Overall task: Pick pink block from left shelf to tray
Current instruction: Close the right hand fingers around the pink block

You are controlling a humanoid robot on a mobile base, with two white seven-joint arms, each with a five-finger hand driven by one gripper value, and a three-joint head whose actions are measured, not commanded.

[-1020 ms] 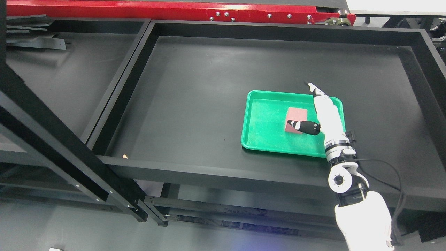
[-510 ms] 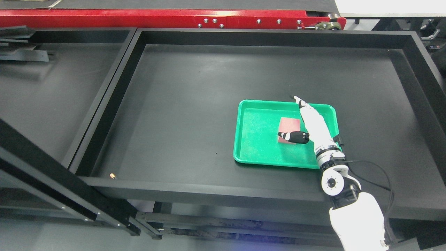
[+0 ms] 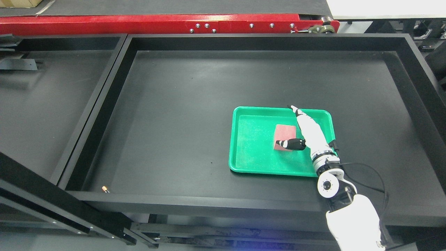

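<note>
In the grainy green tray [image 3: 254,153], flat pink block [image 3: 285,134], right hand [image 3: 306,134] above, fingers extended, released.

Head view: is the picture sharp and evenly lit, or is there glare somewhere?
Head view: mostly sharp; the green tray and pink block are crisp. Soft pale sheen on the black shelf floor, no bright glare along the red beam, a bluish glow at the bottom edge; the right hand is sharp.
</note>
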